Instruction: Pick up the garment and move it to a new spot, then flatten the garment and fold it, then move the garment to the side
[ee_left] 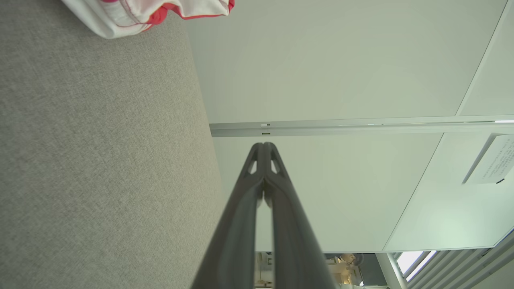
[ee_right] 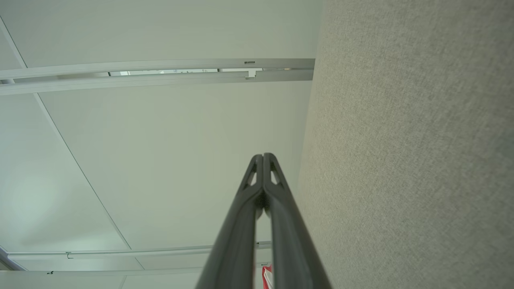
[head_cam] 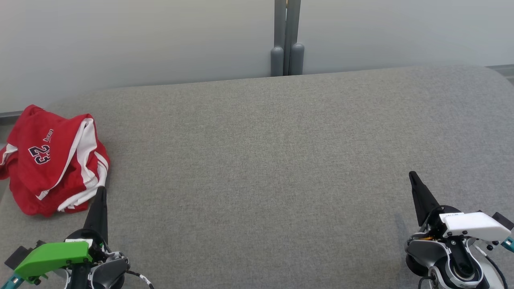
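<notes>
The garment (head_cam: 52, 158), red with white stripes and the number 23, lies crumpled at the left end of the grey cushioned surface (head_cam: 265, 160). Its white-and-red edge (ee_left: 144, 14) shows at the top of the left wrist view. My left gripper (head_cam: 102, 190) is shut, with its tip just below the garment's lower right edge; I cannot tell whether it touches the cloth. In the left wrist view the left gripper (ee_left: 264, 145) has its fingers pressed together with nothing between them. My right gripper (head_cam: 412, 175) is shut and empty at the lower right, far from the garment, and the right gripper (ee_right: 264, 155) is shut in its own view too.
A pale wall runs behind the surface, with a grey post (head_cam: 286, 38) at the middle of the far edge. A sliver of red (ee_right: 266, 277) peeks out beside the fingers at the bottom of the right wrist view.
</notes>
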